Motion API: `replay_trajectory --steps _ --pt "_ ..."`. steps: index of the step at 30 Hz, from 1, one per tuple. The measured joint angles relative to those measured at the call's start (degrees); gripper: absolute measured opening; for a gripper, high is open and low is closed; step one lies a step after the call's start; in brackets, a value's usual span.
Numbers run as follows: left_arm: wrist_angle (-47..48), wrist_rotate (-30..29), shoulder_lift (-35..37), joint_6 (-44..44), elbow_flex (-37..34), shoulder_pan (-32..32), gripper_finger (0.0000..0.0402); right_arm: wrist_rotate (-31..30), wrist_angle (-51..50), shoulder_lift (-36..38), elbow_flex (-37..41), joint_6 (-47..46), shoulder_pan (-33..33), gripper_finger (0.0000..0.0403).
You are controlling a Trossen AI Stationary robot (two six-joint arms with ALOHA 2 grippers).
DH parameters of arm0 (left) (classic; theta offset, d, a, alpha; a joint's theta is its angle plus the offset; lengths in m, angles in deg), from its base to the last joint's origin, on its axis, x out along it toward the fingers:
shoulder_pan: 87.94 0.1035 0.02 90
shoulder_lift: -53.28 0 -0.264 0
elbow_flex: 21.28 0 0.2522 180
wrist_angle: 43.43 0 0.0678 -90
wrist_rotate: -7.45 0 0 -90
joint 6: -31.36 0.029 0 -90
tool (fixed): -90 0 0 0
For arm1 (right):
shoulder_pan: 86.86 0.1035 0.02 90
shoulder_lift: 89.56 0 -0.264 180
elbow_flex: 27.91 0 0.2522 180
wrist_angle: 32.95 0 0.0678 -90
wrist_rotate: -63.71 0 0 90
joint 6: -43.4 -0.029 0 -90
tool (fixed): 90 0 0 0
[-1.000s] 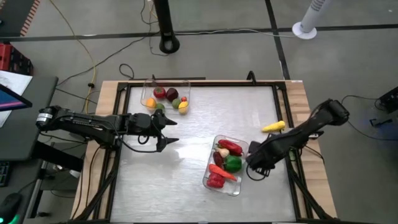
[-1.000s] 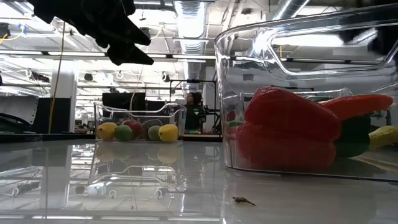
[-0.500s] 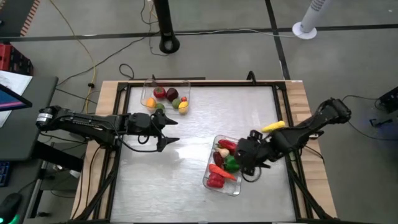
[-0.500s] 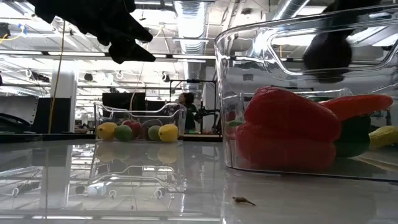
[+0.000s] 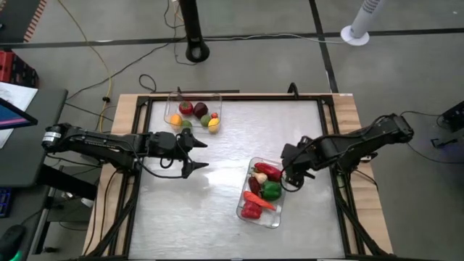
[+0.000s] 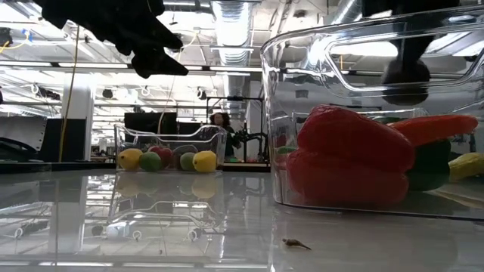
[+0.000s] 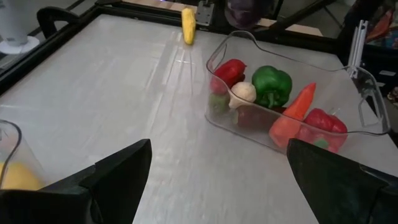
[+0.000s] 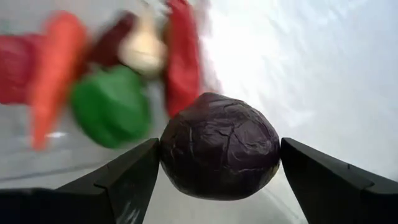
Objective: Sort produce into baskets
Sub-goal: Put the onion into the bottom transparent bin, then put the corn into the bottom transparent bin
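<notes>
My right gripper (image 5: 289,176) is shut on a dark purple round piece (image 8: 217,145). It hangs over the right rim of the near clear basket (image 5: 277,220), which holds red peppers, a green pepper (image 8: 111,106), a carrot (image 8: 55,68) and a white piece. The purple piece shows through the basket wall in the low view (image 6: 406,73). My left gripper (image 5: 199,154) is open and empty, in the air left of the table's middle. The far basket (image 5: 178,98) holds several round fruits. A yellow banana-like piece (image 7: 188,25) lies on the table beyond the near basket. My right gripper pinches the purple round piece by its two opposite sides (image 8: 169,149) between its two fingers. The fingers come slanting down from the table's right. The piece is lifted clear, above the near basket's right rim.
A raised dark frame (image 5: 330,123) runs round the table top. Bare table lies between the two baskets (image 5: 232,138) and along the near edge. The near basket (image 6: 302,68) stands close to the low camera. A person shows in the room behind (image 6: 221,125).
My right gripper, with the purple piece, has gone from beside the near basket's right wall toward the table's left and then a little toward the far edge. It now hangs over the basket's right rim. My left arm has kept still.
</notes>
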Motion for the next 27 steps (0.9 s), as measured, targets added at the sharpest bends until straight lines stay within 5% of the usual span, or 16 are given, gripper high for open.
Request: replay_trajectory --steps 10,17,21,27 --pt "-0.18 -0.02 0.0 0.2 0.0 0.0 0.0361 -0.06 13.7 -0.69 -0.02 6.16 2.99 0.0335" --pt "-0.2 0.0 -0.02 0.2 0.0 -0.02 0.0361 0.66 16.01 -3.21 -0.02 8.16 2.17 0.0393" --pt "-0.14 0.0 -0.02 0.22 0.0 -0.02 0.0361 2.44 17.76 -2.92 -0.02 8.35 1.03 0.0391" --pt "-0.07 -0.02 0.0 0.22 0.0 -0.02 0.0361 3.68 4.5 -2.51 -1.52 6.64 0.51 0.0397"
